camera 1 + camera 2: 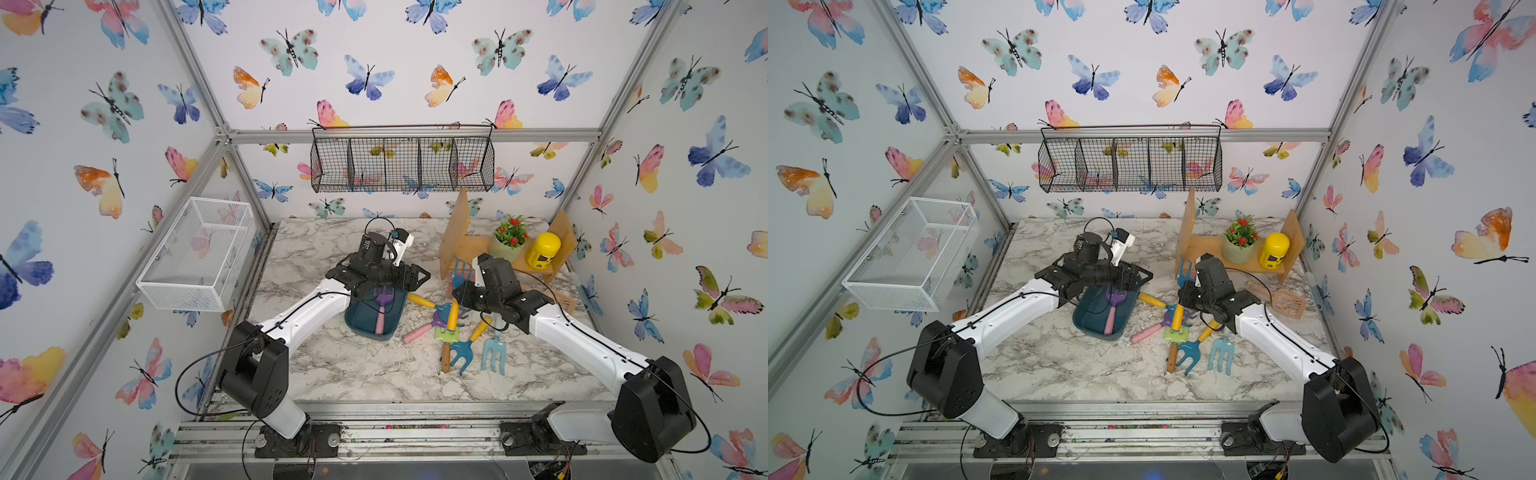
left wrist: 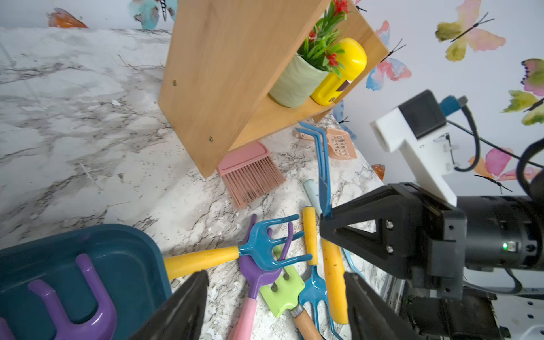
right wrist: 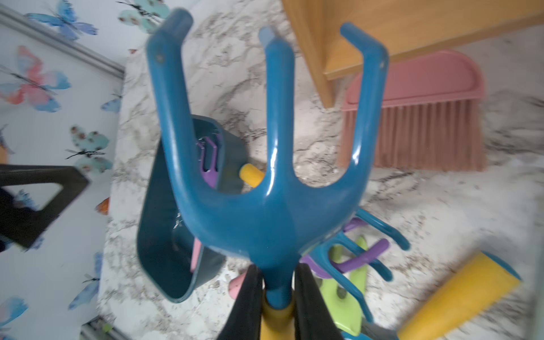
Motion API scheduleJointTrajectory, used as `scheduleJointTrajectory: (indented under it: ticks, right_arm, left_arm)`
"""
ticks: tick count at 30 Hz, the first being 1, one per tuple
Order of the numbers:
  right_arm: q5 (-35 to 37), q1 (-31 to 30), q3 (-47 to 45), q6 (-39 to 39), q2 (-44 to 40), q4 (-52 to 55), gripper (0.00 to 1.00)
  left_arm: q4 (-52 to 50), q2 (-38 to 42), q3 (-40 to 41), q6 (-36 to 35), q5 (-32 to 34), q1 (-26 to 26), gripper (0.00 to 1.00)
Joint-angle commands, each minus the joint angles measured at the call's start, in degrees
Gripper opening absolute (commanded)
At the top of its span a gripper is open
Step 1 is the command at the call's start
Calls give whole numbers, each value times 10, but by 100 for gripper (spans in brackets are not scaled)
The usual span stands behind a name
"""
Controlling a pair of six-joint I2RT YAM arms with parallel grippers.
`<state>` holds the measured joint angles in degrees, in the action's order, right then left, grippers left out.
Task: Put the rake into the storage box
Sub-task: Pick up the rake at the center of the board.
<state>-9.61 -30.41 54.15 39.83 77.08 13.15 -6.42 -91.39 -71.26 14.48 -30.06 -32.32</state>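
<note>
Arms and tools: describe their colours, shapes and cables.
The left arm and right arm have white tubular links, bulky black joint housings and thin black cables running along them. The left tool and right tool have black fingers with triangular cut-outs. A white camera mount carries a blue plug.

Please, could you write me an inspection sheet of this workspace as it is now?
Surface: marble table, small specks around the tools.
Job's things: blue rake held by the right gripper, not yet in the box; a purple rake lies in the box.
Clutter: tool pile beside the box; pink brush partly under the shelf; pot and yellow jar on the shelf.
Grippers: left gripper open, over the box's far end; right gripper shut on the blue rake's neck.
Cables: black cable loops beside each arm's base, away from the tools.
Surroundings: butterfly walls; white basket; black wire basket.
</note>
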Motion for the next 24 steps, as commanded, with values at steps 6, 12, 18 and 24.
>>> scheduleJointTrajectory:
  ticks: [6,12,18,24]
  right_arm:
    - [-203,1,28,-41,48,-100,4]
    - [-222,1,31,-41,59,-111,4]
    - [-242,1,45,-41,74,-123,4]
    - [-271,0,53,-41,90,-130,4]
  left_arm:
    - [19,-9,5,4,-57,1,80]
    - [37,-13,14,14,-67,2,79]
    - [37,-32,7,16,-68,1,78]
    - [40,-55,-6,18,-63,1,74]
